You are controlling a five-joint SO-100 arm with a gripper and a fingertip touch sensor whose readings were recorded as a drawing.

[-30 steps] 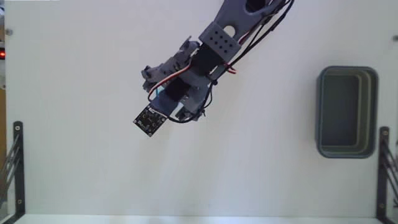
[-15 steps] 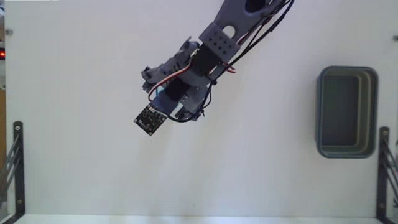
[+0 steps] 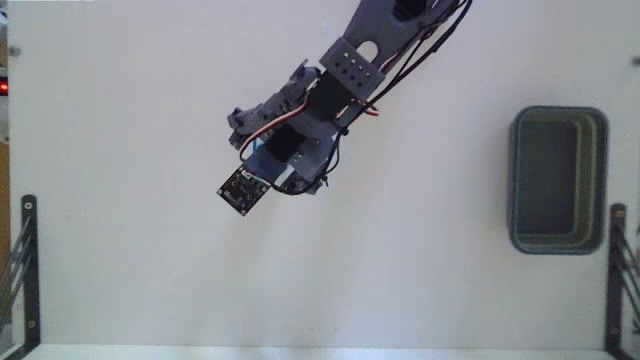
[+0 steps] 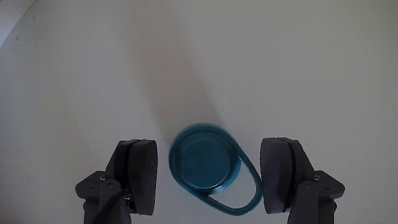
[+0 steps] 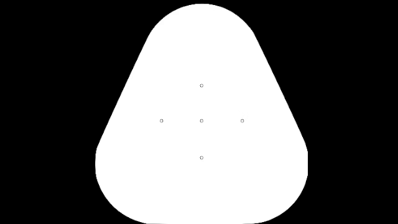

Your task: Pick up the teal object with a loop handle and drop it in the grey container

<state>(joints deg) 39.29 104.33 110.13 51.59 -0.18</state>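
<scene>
In the wrist view the teal object with a loop handle (image 4: 204,165) lies flat on the white table, its thin loop pointing toward the lower right. My gripper (image 4: 210,158) is open and straddles it. The left finger (image 4: 140,174) stands just clear of the disc's edge. The right finger (image 4: 281,174) stands just outside the loop. In the fixed view the arm and gripper (image 3: 265,158) hang over the table's upper middle and cover the disc. The grey container (image 3: 557,180) sits empty far off at the right edge.
A bare white table (image 3: 130,250) spreads around the arm. Black metal brackets (image 3: 25,260) stand at the lower left and lower right (image 3: 617,270) edges. The wrist camera board (image 3: 238,192) sticks out below the gripper.
</scene>
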